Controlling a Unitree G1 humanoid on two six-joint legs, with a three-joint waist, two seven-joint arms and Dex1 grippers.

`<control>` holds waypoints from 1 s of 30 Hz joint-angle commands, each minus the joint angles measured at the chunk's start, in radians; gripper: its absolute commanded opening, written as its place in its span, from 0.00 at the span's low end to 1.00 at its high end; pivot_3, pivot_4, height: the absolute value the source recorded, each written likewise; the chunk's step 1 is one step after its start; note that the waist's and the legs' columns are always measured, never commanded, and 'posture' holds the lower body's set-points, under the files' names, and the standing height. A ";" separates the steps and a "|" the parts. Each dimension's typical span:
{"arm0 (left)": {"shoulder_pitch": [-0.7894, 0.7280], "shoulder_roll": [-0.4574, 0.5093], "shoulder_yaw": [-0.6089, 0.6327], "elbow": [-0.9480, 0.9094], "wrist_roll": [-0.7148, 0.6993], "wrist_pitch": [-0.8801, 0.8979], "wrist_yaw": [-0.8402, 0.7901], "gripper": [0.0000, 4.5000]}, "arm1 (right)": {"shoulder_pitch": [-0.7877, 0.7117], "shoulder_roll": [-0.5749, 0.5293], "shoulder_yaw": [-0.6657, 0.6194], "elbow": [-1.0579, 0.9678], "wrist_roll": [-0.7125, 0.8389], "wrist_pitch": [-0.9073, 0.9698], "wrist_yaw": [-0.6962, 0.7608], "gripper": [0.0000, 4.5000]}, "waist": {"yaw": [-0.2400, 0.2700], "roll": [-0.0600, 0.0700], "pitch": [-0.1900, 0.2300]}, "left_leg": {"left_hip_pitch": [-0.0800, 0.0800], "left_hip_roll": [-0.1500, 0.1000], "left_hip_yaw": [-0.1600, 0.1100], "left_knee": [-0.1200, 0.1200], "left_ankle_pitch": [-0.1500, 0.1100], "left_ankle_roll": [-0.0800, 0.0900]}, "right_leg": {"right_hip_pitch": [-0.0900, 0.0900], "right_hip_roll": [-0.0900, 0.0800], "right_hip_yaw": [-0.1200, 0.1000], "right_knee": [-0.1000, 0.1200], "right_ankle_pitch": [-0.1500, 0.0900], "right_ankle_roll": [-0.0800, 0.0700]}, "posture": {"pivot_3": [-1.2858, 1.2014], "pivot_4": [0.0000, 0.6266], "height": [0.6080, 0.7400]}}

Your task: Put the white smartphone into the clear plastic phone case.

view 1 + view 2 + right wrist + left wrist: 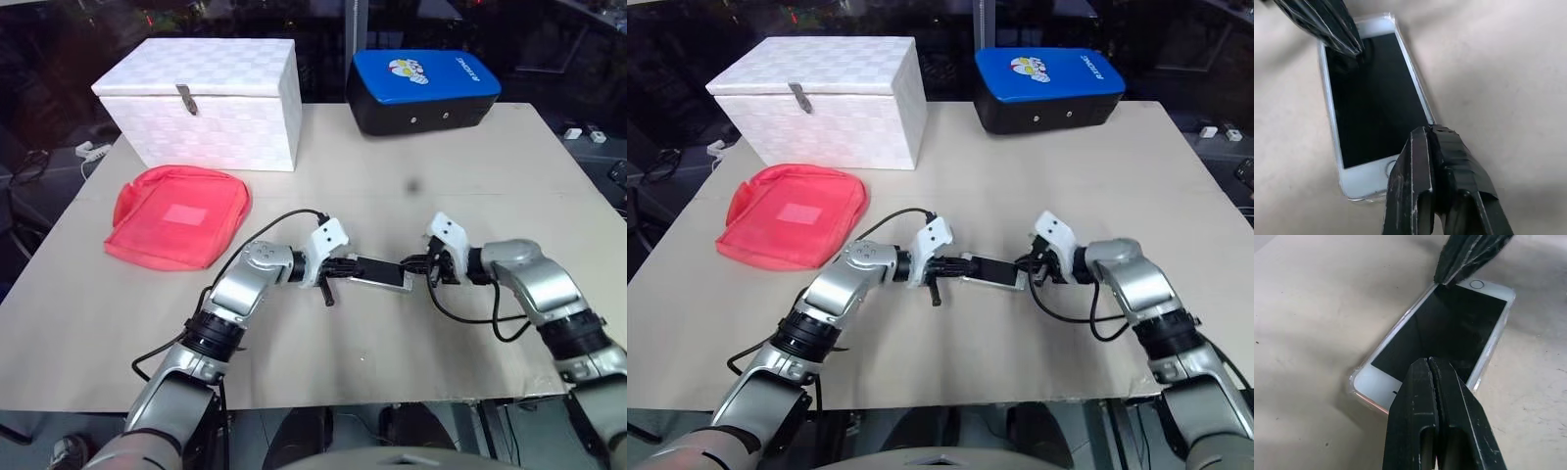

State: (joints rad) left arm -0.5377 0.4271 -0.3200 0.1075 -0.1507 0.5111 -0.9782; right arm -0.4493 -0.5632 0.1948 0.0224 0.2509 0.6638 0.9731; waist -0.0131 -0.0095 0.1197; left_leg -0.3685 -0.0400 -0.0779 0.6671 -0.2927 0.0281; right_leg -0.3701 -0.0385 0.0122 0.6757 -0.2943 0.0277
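With both fingers pairs closed and empty, we press the flat white black-screened smartphone (1444, 335) evenly into the clear thin plastic phone case (1354, 382), left gripper (1431, 363) and right gripper (1431, 129) at opposite ends.

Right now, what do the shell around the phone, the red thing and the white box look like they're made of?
The clear plastic phone case looks like thin glossy plastic: its see-through rim catches light around the white smartphone. The red pouch looks like soft matte fabric, since it lies limp and rumpled. The white box shows a checkered woven texture, perhaps fabric or woven plastic, with a metal-looking clasp.
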 commanded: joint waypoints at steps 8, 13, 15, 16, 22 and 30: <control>0.018 0.004 -0.008 -0.023 0.003 0.014 -0.003 0.00 | 0.082 -0.127 -0.022 -0.222 0.044 0.037 0.033 0.01 | 0.002 0.002 0.005 | -0.015 0.000 0.000 0.001 0.001 -0.002 | -0.012 0.000 -0.001 -0.003 0.000 0.000 | 0.52 0.24 1.00; 0.026 0.006 -0.009 -0.039 0.000 0.021 -0.006 0.00 | 0.100 -0.179 0.030 -0.269 0.029 0.053 0.056 0.01 | 0.003 0.003 0.008 | -0.014 0.000 -0.001 0.001 0.001 -0.001 | -0.011 0.000 -0.001 -0.003 0.000 0.000 | 0.52 0.24 1.00; 0.031 0.010 -0.013 -0.043 0.002 0.018 -0.009 0.00 | 0.094 -0.196 0.083 -0.256 -0.002 0.046 0.068 0.01 | 0.003 0.003 0.008 | -0.014 0.000 -0.001 0.001 0.001 -0.001 | -0.011 0.001 -0.001 -0.003 0.000 0.000 | 0.52 0.24 1.00; 0.033 0.011 -0.013 -0.045 0.002 0.018 -0.010 0.00 | 0.090 -0.203 0.109 -0.243 -0.028 0.020 0.071 0.01 | 0.002 0.003 0.008 | -0.014 0.000 -0.001 0.001 0.001 -0.001 | -0.011 0.001 -0.001 -0.004 0.000 0.000 | 0.52 0.24 1.00; 0.038 0.013 -0.011 -0.058 -0.003 0.028 -0.009 0.00 | 0.040 -0.212 0.175 -0.195 -0.074 0.010 0.094 0.01 | 0.002 0.003 0.008 | -0.012 0.000 -0.001 0.001 0.001 -0.001 | -0.009 0.001 -0.002 -0.004 0.000 0.000 | 0.52 0.24 1.00; 0.047 0.011 -0.015 -0.067 -0.004 0.033 -0.002 0.00 | -0.015 -0.234 0.337 -0.103 -0.179 -0.022 0.202 0.01 | 0.003 0.001 0.007 | -0.011 0.000 -0.001 0.001 0.001 -0.002 | -0.008 0.001 -0.002 -0.004 0.000 0.000 | 0.52 0.24 1.00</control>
State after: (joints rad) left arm -0.5075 0.4323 -0.3156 0.0480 -0.1609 0.5234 -0.9780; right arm -0.5138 -0.7888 0.4077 -0.1587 0.1360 0.6219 1.1403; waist -0.0105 -0.0081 0.1272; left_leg -0.3796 -0.0400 -0.0788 0.6682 -0.2914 0.0263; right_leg -0.3783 -0.0379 0.0102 0.6720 -0.2942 0.0279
